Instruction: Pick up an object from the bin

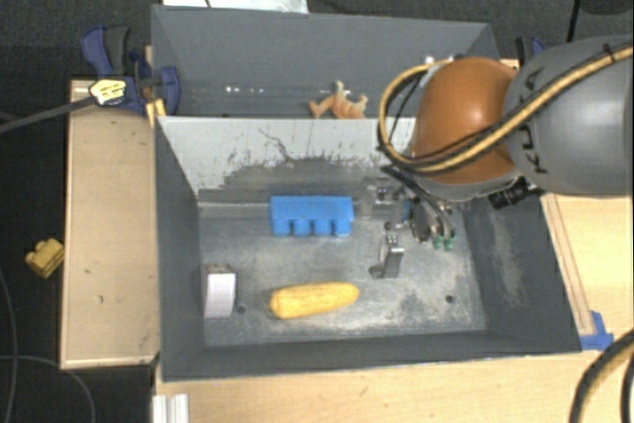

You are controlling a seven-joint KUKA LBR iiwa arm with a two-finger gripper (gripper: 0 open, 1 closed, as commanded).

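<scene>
You are seeing: blue toothed block lying flat mid-floor of the bin | yellow corn cob lying sideways below it | small white cube sitting left of the cob, apart.

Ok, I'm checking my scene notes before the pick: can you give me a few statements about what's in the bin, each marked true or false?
1. A blue block lies toward the back of the bin floor. True.
2. The yellow corn cob rests on top of the blue block. False: it lies apart from the block, nearer the front.
3. A small white piece sits left of the corn cob. True.
4. The gripper is over the white piece. False: it is right of the blue block, on the far side of the corn cob from the white piece.
</scene>
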